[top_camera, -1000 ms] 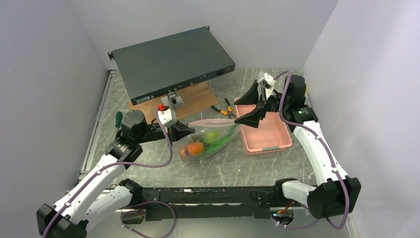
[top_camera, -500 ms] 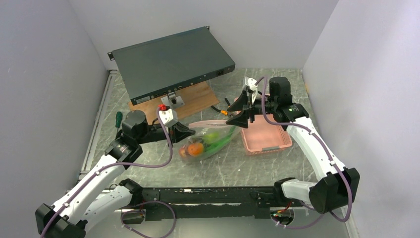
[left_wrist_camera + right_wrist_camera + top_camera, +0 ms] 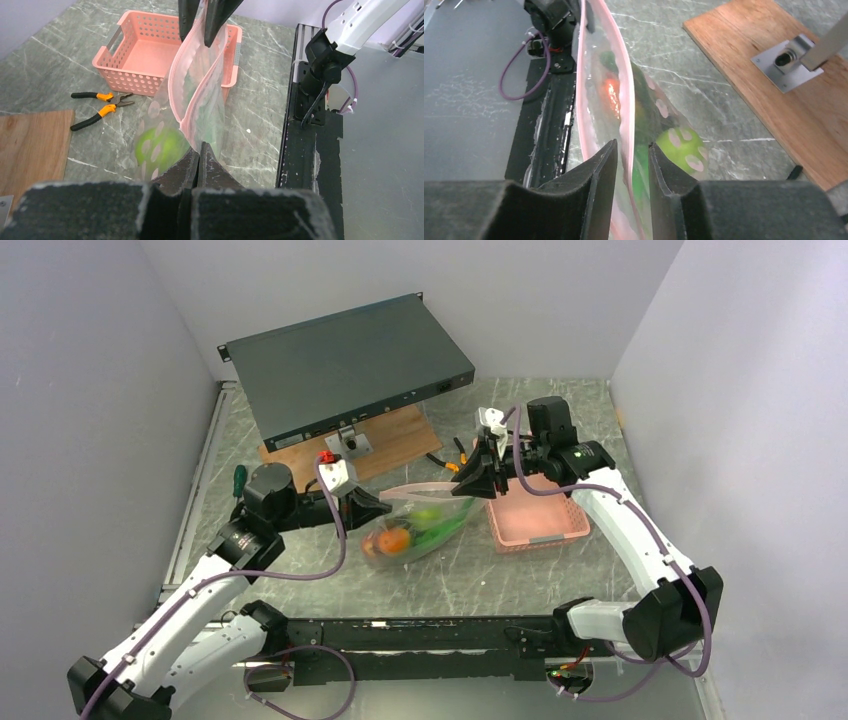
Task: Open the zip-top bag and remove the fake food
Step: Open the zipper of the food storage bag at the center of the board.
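Observation:
The zip-top bag [image 3: 425, 522] hangs stretched between both grippers just above the table, its pink zip strip [image 3: 596, 75] on top. Inside it the fake food shows: a green apple [image 3: 157, 146], an orange piece [image 3: 394, 539] and long green pods [image 3: 448, 524]. My left gripper [image 3: 199, 150] is shut on the bag's left end. My right gripper [image 3: 632, 150] straddles the strip at the right end, beside the apple [image 3: 681, 146]. Its fingers stand a little apart, with a narrow gap on each side of the strip.
A pink slotted basket [image 3: 540, 530] stands right of the bag. Orange-handled pliers [image 3: 100, 107] lie behind it. A dark rack unit [image 3: 345, 365] sits on a stand over a wooden board [image 3: 395, 440] at the back left. A green-handled screwdriver [image 3: 239, 478] lies far left.
My right arm has swung left from over the basket to the bag's right end, and its jaws have narrowed around the zip strip. The left gripper has kept its hold.

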Controlling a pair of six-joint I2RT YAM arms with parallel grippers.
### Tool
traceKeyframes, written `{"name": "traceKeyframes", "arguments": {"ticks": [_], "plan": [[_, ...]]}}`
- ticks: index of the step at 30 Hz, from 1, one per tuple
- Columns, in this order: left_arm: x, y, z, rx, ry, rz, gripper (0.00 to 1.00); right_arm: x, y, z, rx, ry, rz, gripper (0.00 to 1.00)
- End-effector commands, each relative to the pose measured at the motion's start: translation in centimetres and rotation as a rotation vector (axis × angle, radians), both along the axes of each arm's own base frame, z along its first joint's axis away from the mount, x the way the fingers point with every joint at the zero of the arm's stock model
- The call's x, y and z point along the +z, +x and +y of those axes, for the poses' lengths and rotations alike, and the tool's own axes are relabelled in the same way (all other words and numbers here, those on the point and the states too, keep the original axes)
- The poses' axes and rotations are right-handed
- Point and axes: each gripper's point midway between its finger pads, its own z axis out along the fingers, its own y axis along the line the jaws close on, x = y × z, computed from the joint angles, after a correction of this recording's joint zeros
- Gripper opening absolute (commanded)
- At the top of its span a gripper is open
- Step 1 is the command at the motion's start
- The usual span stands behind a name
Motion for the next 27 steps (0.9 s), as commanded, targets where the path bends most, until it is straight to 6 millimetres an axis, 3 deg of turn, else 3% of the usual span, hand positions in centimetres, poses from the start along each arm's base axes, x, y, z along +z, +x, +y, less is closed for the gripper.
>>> {"name": "traceKeyframes", "arguments": {"ticks": [1, 4, 7, 10, 12, 16, 18, 20, 23, 26, 27], "plan": [[2.4, -0.3, 0.2, 0.006, -0.032, -0.043, 0.00, 2.7, -2.2, 0.2, 0.120, 0.066, -0.084, 0.30], [2.5, -0.3, 0.1, 0.001, -0.028, -0.037, 0.00, 2.8, -2.6, 0.1, 0.128, 0.067, -0.094, 0.27], [2.6, -0.4, 0.0, -0.003, -0.030, -0.015, 0.00, 2.6, -2.3, 0.3, 0.115, 0.051, -0.097, 0.03], [3.1, -0.6, 0.1, 0.001, -0.041, 0.007, 0.05, 2.3, -2.0, 0.5, 0.105, 0.034, -0.096, 0.00], [3.5, -0.8, 0.3, 0.009, -0.052, 0.007, 0.22, 2.3, -1.9, 0.6, 0.099, 0.029, -0.100, 0.00], [5.2, -1.8, 0.7, 0.012, -0.099, 0.013, 0.78, 2.5, -2.1, 0.5, 0.100, 0.029, -0.116, 0.00], [7.4, -1.8, 1.3, 0.067, -0.143, 0.025, 0.92, 2.6, -2.2, 0.4, 0.105, 0.030, -0.128, 0.00], [8.8, -1.0, 2.0, 0.151, -0.151, 0.095, 0.99, 2.6, -2.5, 0.4, 0.118, 0.035, -0.133, 0.00], [11.4, -0.3, 2.1, 0.207, -0.148, 0.194, 1.00, 2.5, -3.1, 0.6, 0.147, 0.042, -0.136, 0.00], [11.6, 0.7, 0.6, 0.184, -0.113, 0.332, 1.00, 2.4, -3.5, 0.8, 0.169, 0.050, -0.138, 0.00], [10.7, 1.3, -0.2, 0.172, -0.078, 0.383, 1.00, 2.4, -3.7, 0.8, 0.175, 0.053, -0.140, 0.00]]}}
